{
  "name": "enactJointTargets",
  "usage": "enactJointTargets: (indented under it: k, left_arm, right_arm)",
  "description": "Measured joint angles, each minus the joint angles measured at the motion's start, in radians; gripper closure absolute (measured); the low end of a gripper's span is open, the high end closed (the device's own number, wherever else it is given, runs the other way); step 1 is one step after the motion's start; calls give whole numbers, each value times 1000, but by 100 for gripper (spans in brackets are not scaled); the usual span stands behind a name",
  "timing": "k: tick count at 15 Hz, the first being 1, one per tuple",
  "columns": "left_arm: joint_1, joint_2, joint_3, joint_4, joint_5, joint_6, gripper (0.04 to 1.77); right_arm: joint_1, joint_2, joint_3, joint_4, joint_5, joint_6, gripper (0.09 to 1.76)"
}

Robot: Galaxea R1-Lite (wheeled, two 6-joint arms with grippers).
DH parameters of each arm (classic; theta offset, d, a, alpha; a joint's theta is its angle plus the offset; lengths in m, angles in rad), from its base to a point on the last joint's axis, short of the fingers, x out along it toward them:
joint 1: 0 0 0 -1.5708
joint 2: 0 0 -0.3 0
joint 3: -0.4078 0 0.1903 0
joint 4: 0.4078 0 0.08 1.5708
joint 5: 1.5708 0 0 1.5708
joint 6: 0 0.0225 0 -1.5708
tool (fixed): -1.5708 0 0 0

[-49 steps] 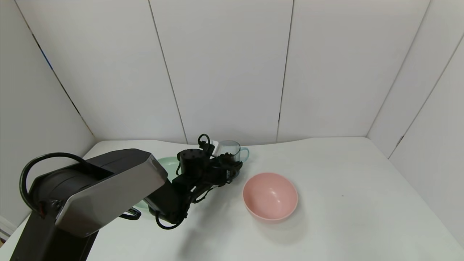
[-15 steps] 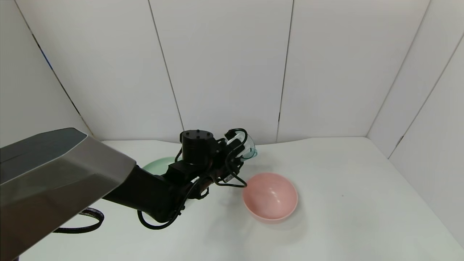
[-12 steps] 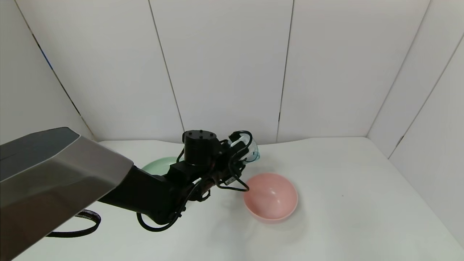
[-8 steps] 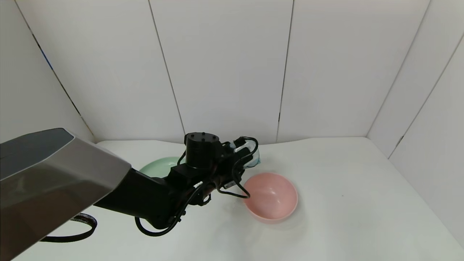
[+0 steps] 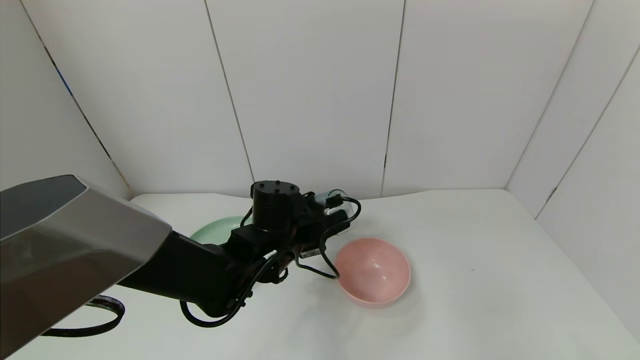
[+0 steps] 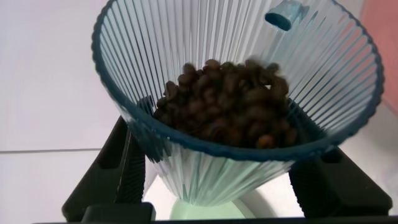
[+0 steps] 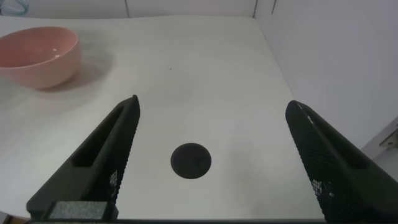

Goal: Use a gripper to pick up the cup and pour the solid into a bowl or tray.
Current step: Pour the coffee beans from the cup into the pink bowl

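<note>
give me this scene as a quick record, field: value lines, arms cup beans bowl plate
left gripper: shut on the cup, held above the table beside the bowl
right gripper: open, holds nothing, idle over bare table away from the bowl
cup: ribbed, see-through blue, tilted in the grip, light blue handle
beans: dark brown heap inside the cup
bowl: pale pink, round, nothing in it, standing on the table
plate: pale green, behind the left arm, partly hidden
table: white

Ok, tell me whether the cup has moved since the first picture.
Yes. The cup, held in the left end effector, is up off the table and closer to the pink bowl.
</note>
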Motion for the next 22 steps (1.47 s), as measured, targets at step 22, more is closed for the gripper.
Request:
enactJointTargets:
  k: [22]
  left_arm:
    - [-55,-81,9,120,70,285,52]
  right_arm:
    - [0,0,0,0,0,0,14]
